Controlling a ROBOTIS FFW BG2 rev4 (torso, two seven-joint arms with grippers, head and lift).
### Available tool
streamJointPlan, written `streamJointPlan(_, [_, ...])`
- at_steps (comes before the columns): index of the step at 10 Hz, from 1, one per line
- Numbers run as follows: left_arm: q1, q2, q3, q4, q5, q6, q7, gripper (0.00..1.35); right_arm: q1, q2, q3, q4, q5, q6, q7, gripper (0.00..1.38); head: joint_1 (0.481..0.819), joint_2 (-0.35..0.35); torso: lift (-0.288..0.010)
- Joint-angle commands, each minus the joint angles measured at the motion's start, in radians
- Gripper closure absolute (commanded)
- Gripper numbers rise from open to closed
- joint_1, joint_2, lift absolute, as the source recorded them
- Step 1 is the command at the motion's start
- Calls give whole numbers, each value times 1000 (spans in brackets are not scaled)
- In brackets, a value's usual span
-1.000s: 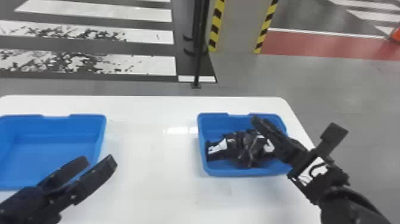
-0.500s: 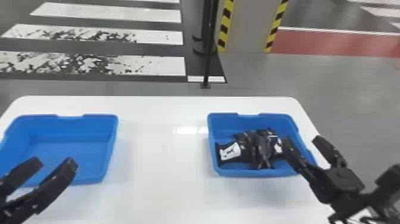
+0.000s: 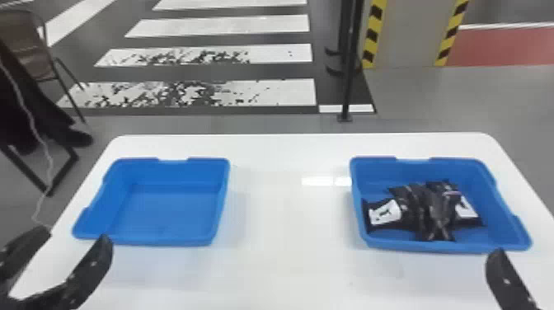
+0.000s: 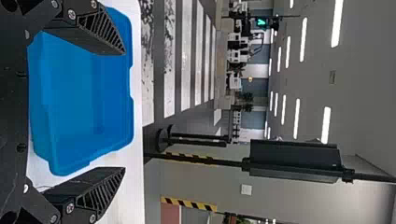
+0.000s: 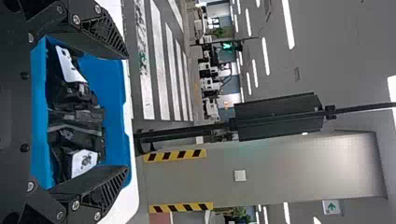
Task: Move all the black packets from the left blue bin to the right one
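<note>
Since left blue bin (image 3: pixel 169 208) shows bare floor, transfer looks done from here. Black packets (image 3: pixel 422 212) heap in right blue bin (image 3: pixel 445 246), long axis nine-to-three, ten o'clock from nearer right gripper (image 5: pixel 127 112). Both it and left gripper (image 4: pixel 124 110): fingers apart, nothing held.

The head view's edges crop the left hand (image 3: pixel 76 236) and the right hand (image 3: pixel 508 281).

Table (image 3: pixel 280 264) holds left bin (image 3: pixel 169 210), right bin (image 3: pixel 496 222) with packets (image 3: pixel 439 210)
</note>
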Motion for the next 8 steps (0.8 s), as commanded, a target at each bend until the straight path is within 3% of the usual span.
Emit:
streamJointPlan(1, [-21,-3,6,43,-36,-29,7,170,30,1,26,2,-1,-9,0,205,695,136,-138])
streamJointPlan(3, [-43,-3,-28,55,-44,-2,9,171,8,-7,40,7,7,-11,0,205,695,188,-138])
streamJointPlan(8, [-65,-3,-54,57,-56,28,13,174,-14,-13,58,7,3,-31,0,205,695,173,-138])
